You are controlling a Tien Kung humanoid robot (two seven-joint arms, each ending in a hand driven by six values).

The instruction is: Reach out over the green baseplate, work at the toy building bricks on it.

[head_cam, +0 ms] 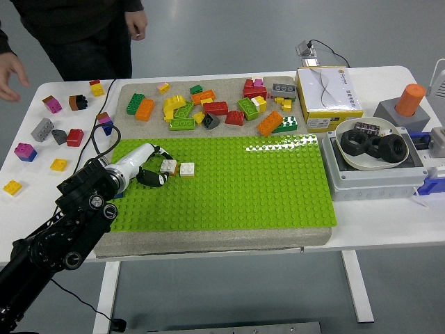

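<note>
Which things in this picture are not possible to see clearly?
- Head view: whether the left hand grips the white brick; its fingers overlap it.
- Right hand: outside the frame.
- Person: cut off by the top edge.
- Print on the yellow box: too small.

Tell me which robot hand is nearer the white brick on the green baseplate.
Left. The left hand lies on the green baseplate, just left of the white brick. The right hand is out of view.
</note>
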